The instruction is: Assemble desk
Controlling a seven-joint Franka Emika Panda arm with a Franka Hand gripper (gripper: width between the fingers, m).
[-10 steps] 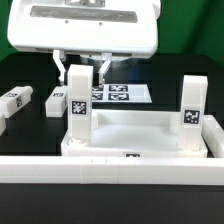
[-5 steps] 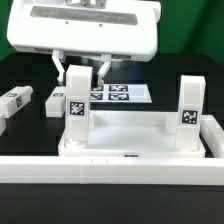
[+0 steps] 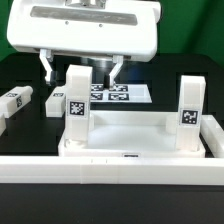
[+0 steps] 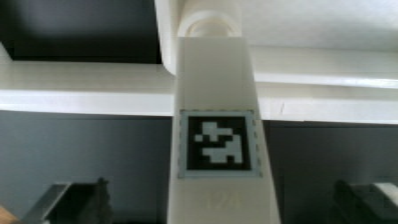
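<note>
The white desk top (image 3: 132, 119) lies upside down on the black table. Two white tagged legs stand upright in its corner sockets: one on the exterior view's left (image 3: 77, 108) and one on the right (image 3: 191, 110). My gripper (image 3: 82, 72) hangs over the top of the left leg with its fingers spread wide on either side, apart from the leg. In the wrist view the leg (image 4: 219, 120) runs down the middle to the desk top's rim (image 4: 80, 82). The dark fingers (image 4: 79, 201) stand clear of it. My gripper (image 4: 224, 206) is open.
Two loose tagged legs (image 3: 57, 101) (image 3: 14, 101) lie on the table at the exterior view's left. The marker board (image 3: 120, 93) lies behind the desk top. A long white border bar (image 3: 110, 171) runs across the front.
The fingers were shut on the top of the left leg. They have spread apart and let go of it. The leg stays upright in its socket.
</note>
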